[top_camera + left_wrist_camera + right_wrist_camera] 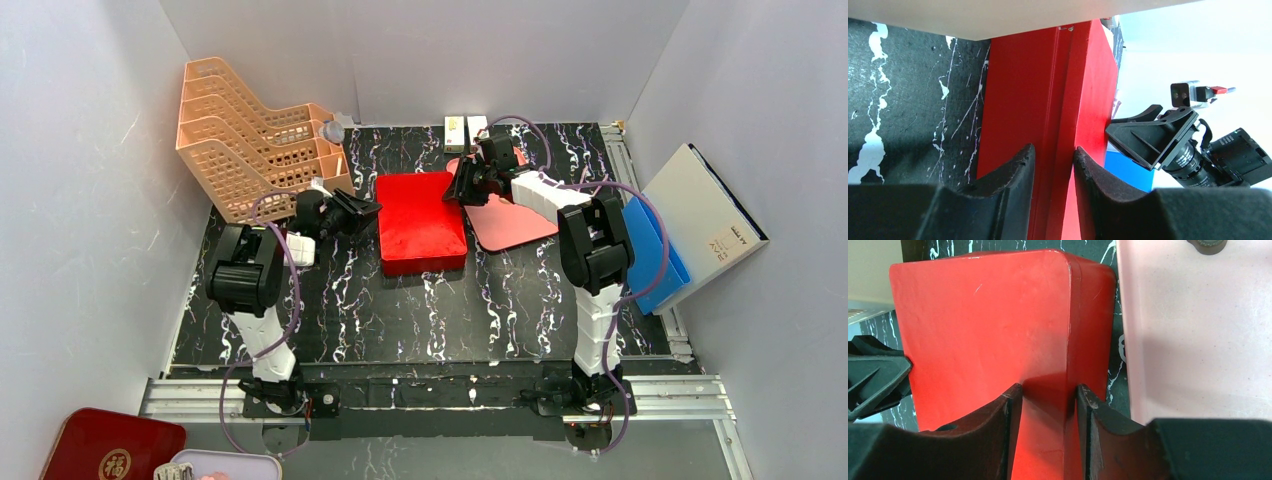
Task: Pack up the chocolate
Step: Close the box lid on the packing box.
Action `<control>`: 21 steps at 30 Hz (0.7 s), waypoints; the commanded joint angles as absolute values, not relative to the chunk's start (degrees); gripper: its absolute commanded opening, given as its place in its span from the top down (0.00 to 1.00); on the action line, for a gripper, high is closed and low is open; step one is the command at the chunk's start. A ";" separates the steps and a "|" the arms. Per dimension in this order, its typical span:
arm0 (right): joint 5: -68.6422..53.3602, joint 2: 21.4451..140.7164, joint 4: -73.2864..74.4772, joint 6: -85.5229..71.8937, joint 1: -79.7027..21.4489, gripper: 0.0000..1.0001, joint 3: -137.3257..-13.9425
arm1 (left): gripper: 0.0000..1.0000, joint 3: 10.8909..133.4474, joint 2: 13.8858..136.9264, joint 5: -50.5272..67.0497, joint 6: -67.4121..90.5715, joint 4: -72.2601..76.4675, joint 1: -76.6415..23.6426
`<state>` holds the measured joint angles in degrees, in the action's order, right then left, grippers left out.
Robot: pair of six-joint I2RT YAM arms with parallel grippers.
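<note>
Red box [420, 222]: centre of the black marbled table [400, 310]; lid on, glossy plain red, rounded corners; contents hidden
Chocolate: no piece shows in any view; whether it lies under the red lid cannot be told
Pink tray [515, 222]: flat and pale, just beside the red box at its 3 o'clock, partly under the right arm
Lattice baskets [250, 140]: peach, nested, tilted, at 10 o'clock near the back wall
White cartons [465, 128]: two, side by side at 12 o'clock, closed
Red tin [110, 450]: at 7 o'clock, off the table, lid on, gold emblem
Left gripper [362, 210]: at the box's 9 o'clock edge; jaws narrow, the box's edge ridge between the fingers; whether the pads press it cannot be told
Right gripper [458, 187]: at the box's 2 o'clock corner; jaws narrow, astride the rounded corner edge; a firm hold cannot be told
</note>
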<state>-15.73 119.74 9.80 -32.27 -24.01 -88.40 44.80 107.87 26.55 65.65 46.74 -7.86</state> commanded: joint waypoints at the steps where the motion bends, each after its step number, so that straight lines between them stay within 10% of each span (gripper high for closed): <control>1: -17.15 121.06 14.74 -30.41 -26.46 0.50 -86.42 | 0.71 44.76 110.51 28.79 58.72 29.21 -12.16; 15: -18.15 120.55 15.60 -30.04 -26.45 0.51 -85.33 | 0.72 41.54 108.71 23.98 59.96 26.01 -15.71; 21: -20.04 122.83 17.21 -30.44 -26.47 0.61 -87.01 | 0.95 44.44 109.67 21.89 58.16 19.26 -16.62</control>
<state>-15.33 119.00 9.50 -31.46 -23.97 -87.53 45.65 104.57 19.66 62.65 40.56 -11.16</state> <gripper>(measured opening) 0.485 0.135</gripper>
